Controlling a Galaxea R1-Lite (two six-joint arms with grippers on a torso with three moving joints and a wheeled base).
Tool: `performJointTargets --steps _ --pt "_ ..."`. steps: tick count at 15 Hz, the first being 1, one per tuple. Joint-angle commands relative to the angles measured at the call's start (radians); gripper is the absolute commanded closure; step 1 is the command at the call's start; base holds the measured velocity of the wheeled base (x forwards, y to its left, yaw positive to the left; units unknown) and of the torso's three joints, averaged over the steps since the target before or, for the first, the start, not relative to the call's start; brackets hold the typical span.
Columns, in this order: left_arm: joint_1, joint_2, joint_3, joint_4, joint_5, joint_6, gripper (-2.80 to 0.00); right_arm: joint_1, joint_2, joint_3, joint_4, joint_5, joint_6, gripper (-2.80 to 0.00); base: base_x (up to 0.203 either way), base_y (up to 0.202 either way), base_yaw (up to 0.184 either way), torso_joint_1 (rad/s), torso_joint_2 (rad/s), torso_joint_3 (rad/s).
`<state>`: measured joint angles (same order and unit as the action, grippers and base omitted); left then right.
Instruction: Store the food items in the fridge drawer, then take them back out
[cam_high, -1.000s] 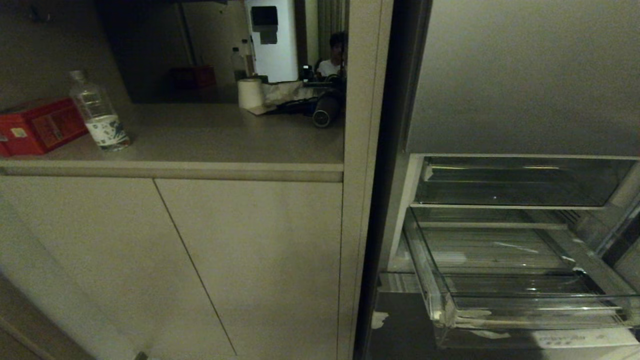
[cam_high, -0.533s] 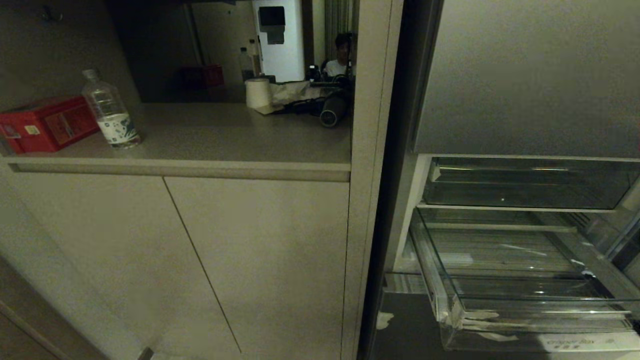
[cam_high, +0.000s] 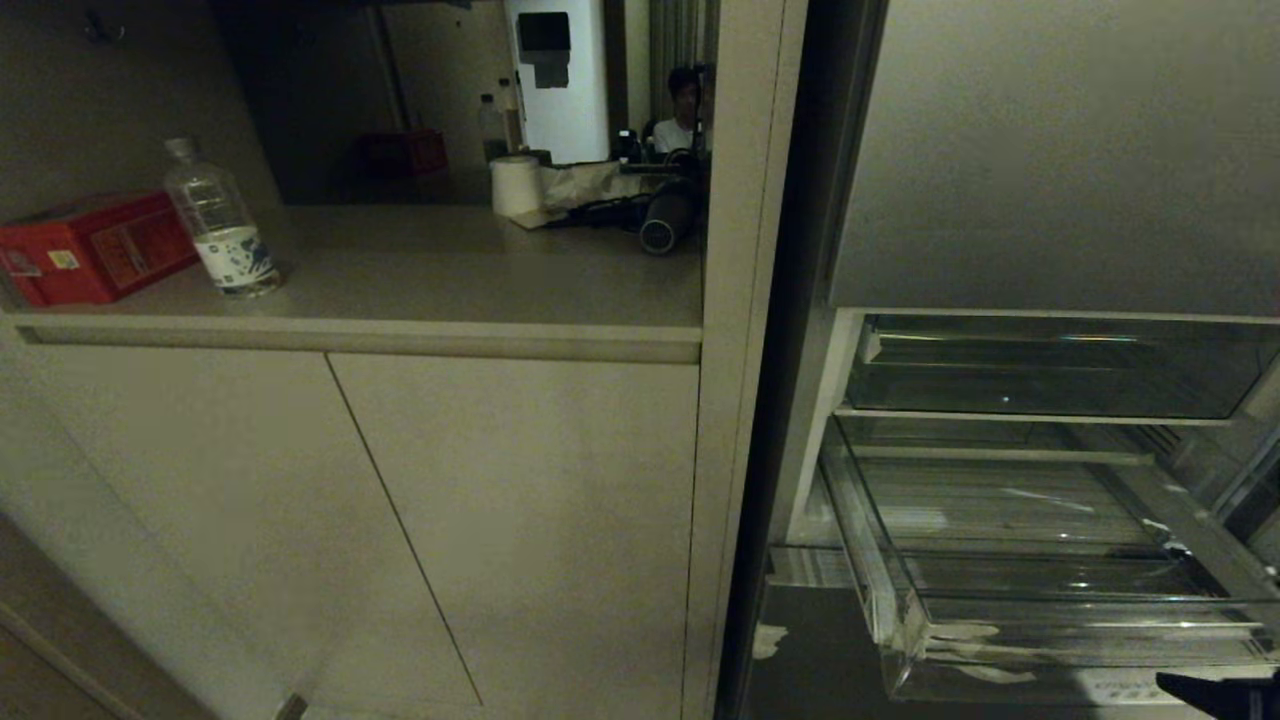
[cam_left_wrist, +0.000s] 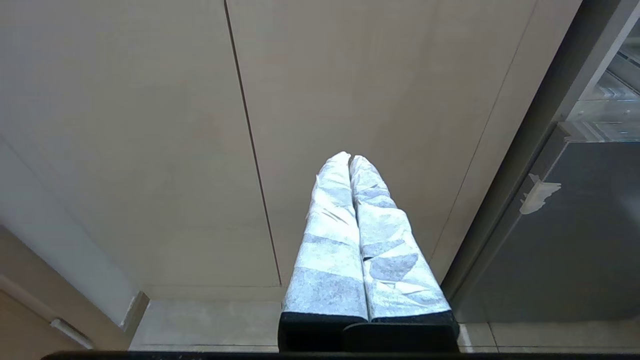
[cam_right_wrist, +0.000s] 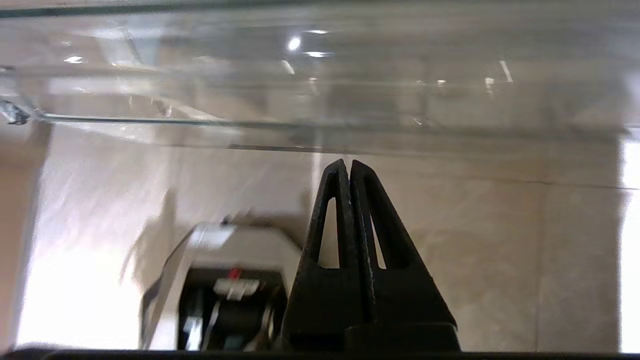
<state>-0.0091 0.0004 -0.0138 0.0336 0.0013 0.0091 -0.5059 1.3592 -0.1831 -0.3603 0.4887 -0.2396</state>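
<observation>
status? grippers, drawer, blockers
Both grippers shut, empty: right gripper just below the drawer front, left gripper parked by the cabinet doors. Drawer pulled out, no food visible. Nothing blocking.

Head camera looks down at cabinet doors (cam_high: 500, 520) and fridge drawer (cam_high: 1050, 600); right wrist camera sits close under that drawer (cam_right_wrist: 320, 100).
</observation>
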Motion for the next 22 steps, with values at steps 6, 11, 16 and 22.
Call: performJointTargets --steps 6,11,16,22 --pt "0.000 0.000 0.000 0.000 0.000 0.000 0.00 0.180 0.307 -0.247 0.030 0.005 0.016 0.00 0.000 0.000 0.000 0.000 0.00 0.000" --pt "0.000 0.000 0.000 0.000 0.000 0.000 0.00 0.252 0.516 -0.491 0.024 0.004 0.173 0.00 0.000 0.000 0.000 0.000 0.00 0.000" --pt "0.000 0.000 0.000 0.000 0.000 0.000 0.00 0.299 0.711 -0.617 -0.220 0.003 0.379 0.00 0.000 0.000 0.000 0.000 0.00 0.000" --pt "0.000 0.000 0.000 0.000 0.000 0.000 0.00 0.314 0.825 -0.712 -0.476 -0.001 0.609 0.00 0.000 0.000 0.000 0.000 0.00 0.000"
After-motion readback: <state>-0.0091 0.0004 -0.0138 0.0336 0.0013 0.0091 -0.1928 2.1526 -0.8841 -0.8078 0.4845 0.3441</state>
